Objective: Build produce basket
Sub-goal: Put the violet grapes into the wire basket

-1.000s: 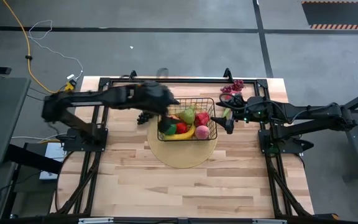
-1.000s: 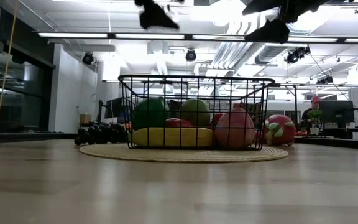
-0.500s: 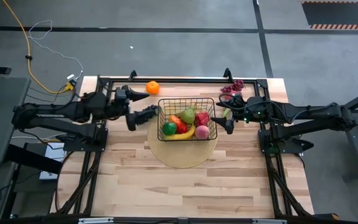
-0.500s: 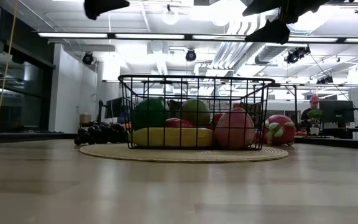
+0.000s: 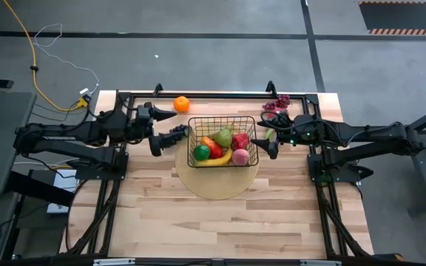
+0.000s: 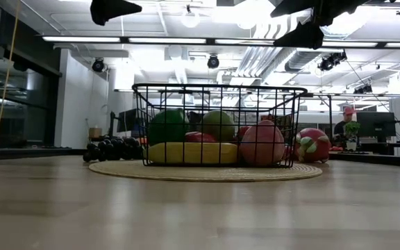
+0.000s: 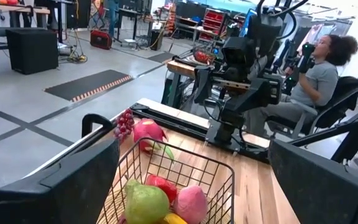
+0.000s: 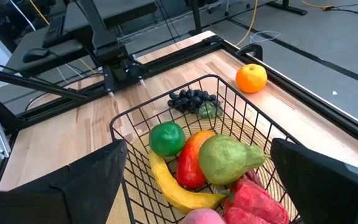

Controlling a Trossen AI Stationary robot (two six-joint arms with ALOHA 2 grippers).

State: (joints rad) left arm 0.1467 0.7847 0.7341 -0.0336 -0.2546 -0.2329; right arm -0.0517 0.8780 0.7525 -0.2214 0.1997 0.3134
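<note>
The basket (image 5: pixel 222 142) stands on a round woven mat (image 5: pixel 217 185) near the middle of the table, a little toward the far edge. Inside it I count a green ball (image 5: pixel 202 152), a banana (image 5: pixel 214 160), a pear (image 5: pixel 223 137), a red-orange mango (image 5: pixel 214 146), a red fruit (image 5: pixel 240 140) and a pink peach (image 5: pixel 240 156).

Four fruits are not in yet. Dark purple grapes (image 8: pixel 191 99) lie on the mat just outside the basket, at its 9 o'clock in the high view. An orange (image 5: pixel 181 104) sits on the table at about 10 o'clock, near the far edge. The dragon fruit (image 7: pixel 149 134) lies at 3 o'clock beside the basket, and a bunch of red grapes (image 5: pixel 276 103) is at 2 o'clock near the table corner.

The left gripper (image 5: pixel 165 137) hangs in the air at 9 o'clock from the basket, over the dark grapes, fingers spread wide and empty. One second ago this arm was reaching over the basket; now it has pulled back to the left. I think this means that it just dropped one fruit in, but the earlier picture is too blurred to be sure.

The right gripper (image 5: pixel 271 140) has not moved: it waits at 3 o'clock, close to the basket wall, also spread and holding nothing.

The task looks more than half done; the dark grapes are probably the nearest next pick for the left arm.
</note>
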